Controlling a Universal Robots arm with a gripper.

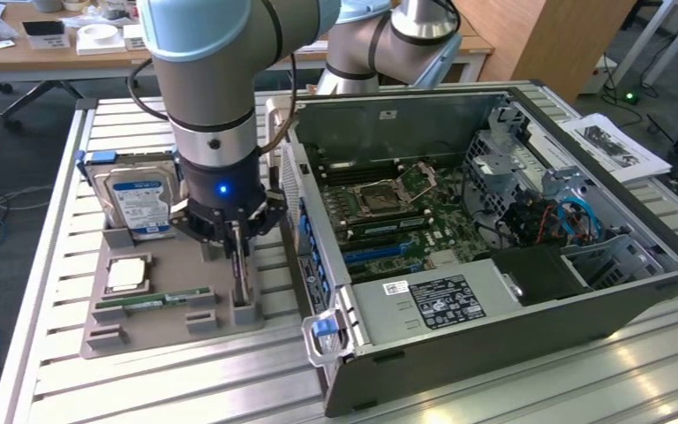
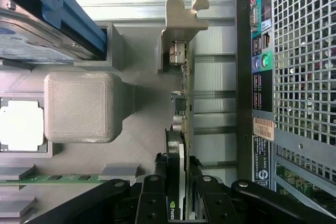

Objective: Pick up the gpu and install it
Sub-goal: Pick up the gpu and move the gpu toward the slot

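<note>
Wrist view: the gripper (image 2: 176, 179) has its jaws closed partway onto the gpu (image 2: 179, 98), one finger against each face. The card stands on edge in its slot in the gray tray (image 2: 142, 145), just beside the open computer case (image 1: 621, 296). Judged progress: grasp made; lifting and installation are not yet done.
</note>
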